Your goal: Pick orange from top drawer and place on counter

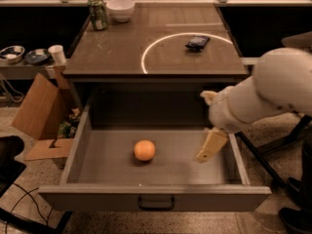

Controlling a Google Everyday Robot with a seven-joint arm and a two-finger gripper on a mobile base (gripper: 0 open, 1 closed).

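The orange (144, 150) lies on the floor of the open top drawer (155, 194), a little left of its middle. My gripper (207, 129) hangs over the right part of the drawer, to the right of the orange and apart from it. It is open and holds nothing; one beige finger (210, 146) points down into the drawer. The white arm (273, 89) comes in from the right. The counter (122, 48) above the drawer bears a white circle arc (146, 52).
On the counter stand a green can (98, 13) and a white bowl (120, 9) at the back left, and a dark flat object (197, 42) lies inside the arc. A cardboard box (41, 113) stands left of the drawer. Bowls and a cup (57, 54) sit on a side shelf.
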